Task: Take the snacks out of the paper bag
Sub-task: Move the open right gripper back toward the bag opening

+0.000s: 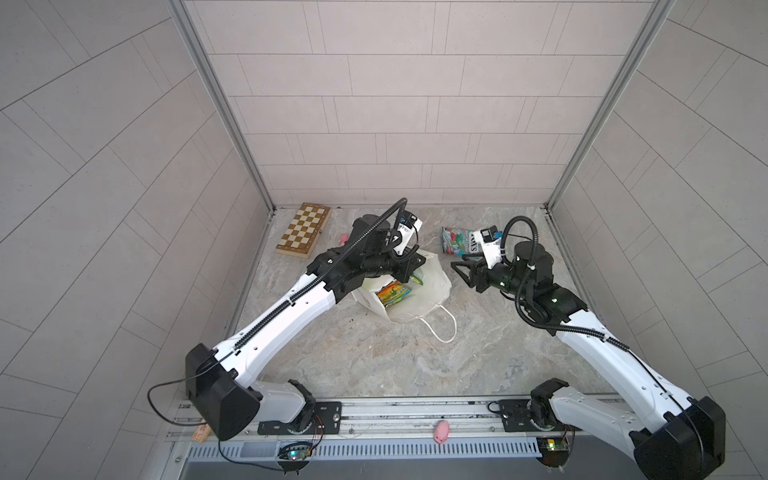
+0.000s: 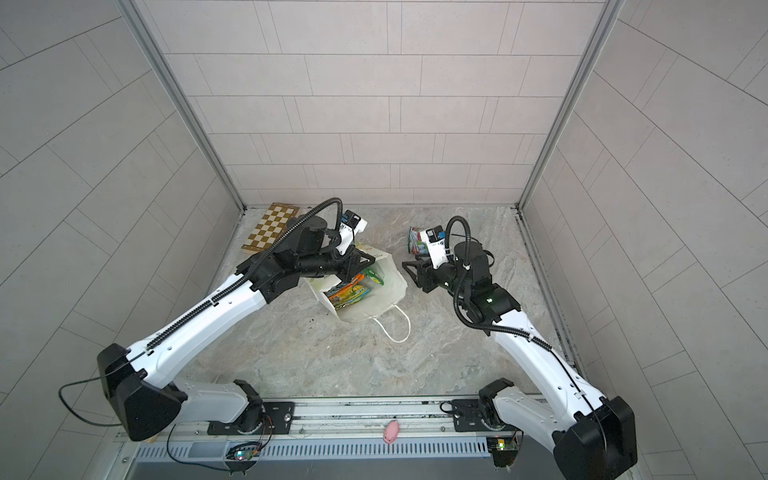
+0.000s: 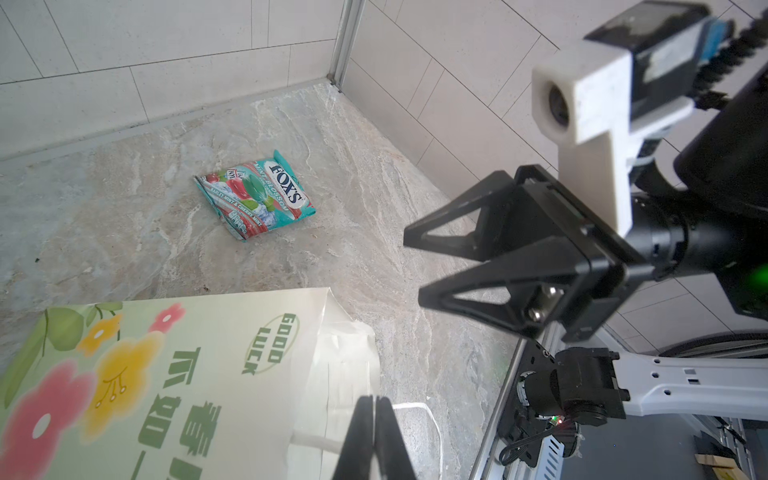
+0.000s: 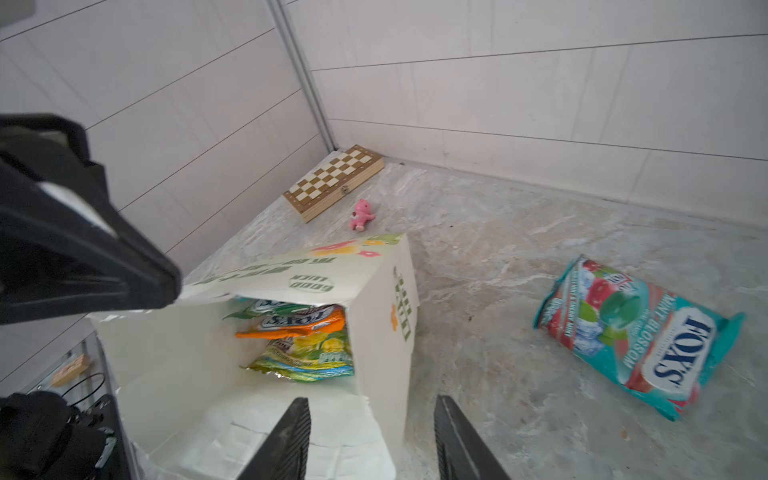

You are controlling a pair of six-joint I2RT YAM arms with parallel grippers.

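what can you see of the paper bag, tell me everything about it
The paper bag is white, with a panel printed with red and yellow flowers and green GOOD LUCK lettering. It lies on its side on the table, mouth open. Orange and yellow-green candy packets sit inside. One white cord handle trails on the table. The left claw looks pinched shut on its upper rim.

A lab robot cell: tiled panel walls [image 1: 395, 104], aluminium corner posts [image 1: 226, 112], marble-look table [image 1: 374, 365], slotted mounting rail [image 1: 415, 409]
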